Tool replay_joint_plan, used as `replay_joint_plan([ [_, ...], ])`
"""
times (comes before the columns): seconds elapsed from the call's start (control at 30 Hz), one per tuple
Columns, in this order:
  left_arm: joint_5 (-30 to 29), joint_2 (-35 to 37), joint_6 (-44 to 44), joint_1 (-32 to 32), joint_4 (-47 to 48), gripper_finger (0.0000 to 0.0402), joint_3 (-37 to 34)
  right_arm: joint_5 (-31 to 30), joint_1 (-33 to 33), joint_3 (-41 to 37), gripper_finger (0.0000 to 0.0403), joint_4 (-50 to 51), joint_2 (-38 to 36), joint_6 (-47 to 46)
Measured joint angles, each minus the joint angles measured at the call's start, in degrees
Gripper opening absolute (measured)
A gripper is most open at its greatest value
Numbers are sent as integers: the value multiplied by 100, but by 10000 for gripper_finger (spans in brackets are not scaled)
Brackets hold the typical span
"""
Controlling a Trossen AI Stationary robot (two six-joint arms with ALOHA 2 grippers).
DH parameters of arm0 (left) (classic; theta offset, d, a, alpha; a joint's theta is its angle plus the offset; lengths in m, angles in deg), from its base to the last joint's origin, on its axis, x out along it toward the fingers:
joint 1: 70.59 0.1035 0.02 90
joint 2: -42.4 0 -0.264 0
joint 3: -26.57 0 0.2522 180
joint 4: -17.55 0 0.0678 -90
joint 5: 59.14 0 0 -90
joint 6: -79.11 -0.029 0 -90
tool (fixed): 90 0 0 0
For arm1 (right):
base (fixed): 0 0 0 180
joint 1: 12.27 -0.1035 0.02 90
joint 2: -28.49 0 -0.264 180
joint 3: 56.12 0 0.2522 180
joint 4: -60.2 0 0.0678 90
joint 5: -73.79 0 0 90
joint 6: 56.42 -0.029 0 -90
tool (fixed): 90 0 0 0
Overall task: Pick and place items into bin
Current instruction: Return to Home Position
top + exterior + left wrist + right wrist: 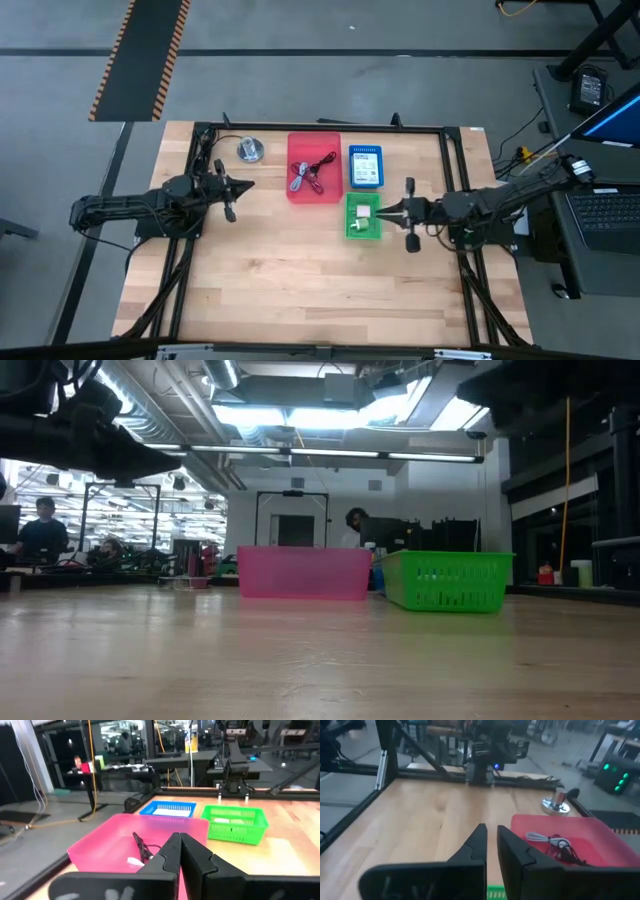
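Note:
A pink bin (325, 145) at the table's far middle holds thin red and black cables (310, 172), which lie on its floor (142, 847). To its right a blue bin (365, 150) holds a white printed packet (365, 170). A green bin (351, 231) nearer the front holds a small white item (365, 214). My left gripper (250, 184) hovers left of the pink bin, pointing level at it, shut and empty (180, 836). My right gripper (378, 213) hangs above the green bin, pointing toward the table's left, shut with nothing between its fingers (491, 827).
A round silver metal disc (250, 150) stands on the table left of the pink bin, near the far edge. A black frame (320, 127) runs around the tabletop. Bare wood stretches across the near half of the table (300, 290). People sit in the room beyond (42, 525).

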State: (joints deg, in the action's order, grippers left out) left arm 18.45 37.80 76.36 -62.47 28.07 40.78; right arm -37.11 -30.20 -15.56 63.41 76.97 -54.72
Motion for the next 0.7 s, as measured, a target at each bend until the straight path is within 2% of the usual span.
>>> replay_joint_plan([
  [0.17,5,-1,270,1,66,2,0,-4,78,-1111,14,-804,-1052,36],
  [0.43,5,-4,502,1,58,6,0,-195,127,-1879,4,-519,-3190,153],
  [0.7,7,-4,502,1,56,6,0,-88,127,-2641,2,-380,-4045,325],
])
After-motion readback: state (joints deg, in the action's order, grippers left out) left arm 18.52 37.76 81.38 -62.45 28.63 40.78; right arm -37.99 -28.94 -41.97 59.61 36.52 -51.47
